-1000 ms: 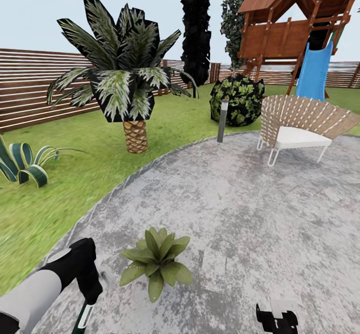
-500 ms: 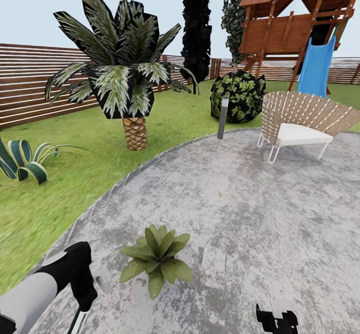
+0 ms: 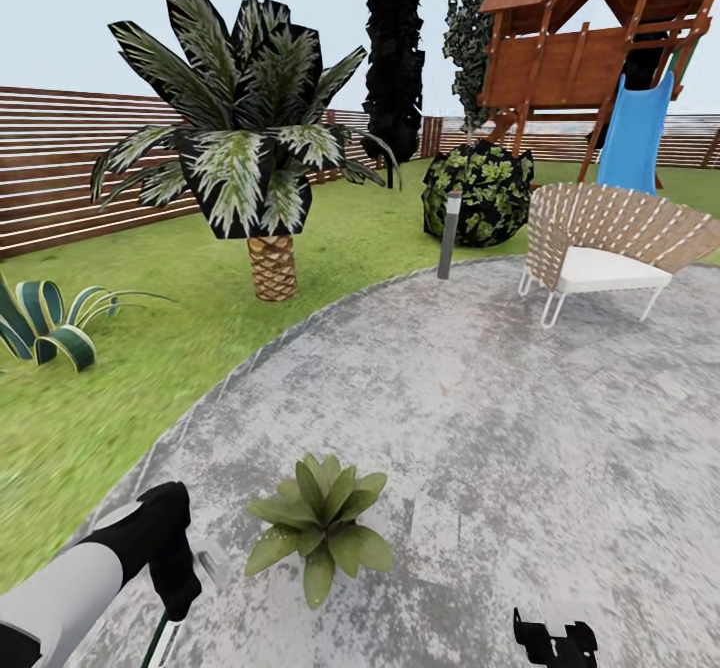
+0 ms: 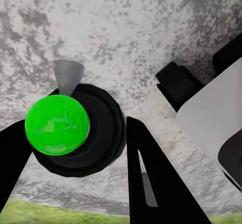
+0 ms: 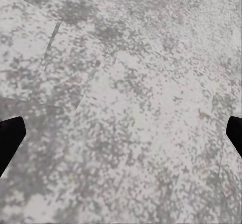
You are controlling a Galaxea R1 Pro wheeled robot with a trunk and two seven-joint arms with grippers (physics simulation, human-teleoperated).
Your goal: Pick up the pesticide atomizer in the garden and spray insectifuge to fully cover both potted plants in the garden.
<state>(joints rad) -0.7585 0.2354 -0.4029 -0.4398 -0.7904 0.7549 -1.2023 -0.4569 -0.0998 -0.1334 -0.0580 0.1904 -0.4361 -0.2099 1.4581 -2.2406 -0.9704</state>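
Garden scene, head view: round grey paving (image 3: 500, 428) bordered by lawn (image 3: 90, 388) and a slat fence (image 3: 60, 168); beyond stand a palm (image 3: 245, 148), a dark shrub (image 3: 475, 193), a short post lamp (image 3: 448, 233), a woven chair (image 3: 610, 248) and a wooden play tower with a blue slide (image 3: 632, 143); a striped curling-leaf plant (image 3: 45, 318) sits on the grass. One potted plant (image 3: 320, 523), a low green rosette, stands on the paving just beside the left arm. Left gripper (image 4: 75, 148), wrist view: both black fingers (image 4: 151, 178) clamp the spray bottle (image 4: 75, 128), seen end-on as a black round body with a bright green cap and a small grey nozzle cone pointing at the paving. The head view adds the bottle's slim white and green shaft (image 3: 160, 638) hanging below the left wrist, near the plant but not touching it. Right gripper (image 5: 121, 133): finger tips at opposite frame edges, spread wide over bare paving; the head view gives its black tips (image 3: 555, 640) at the lower edge, well apart from the plant.
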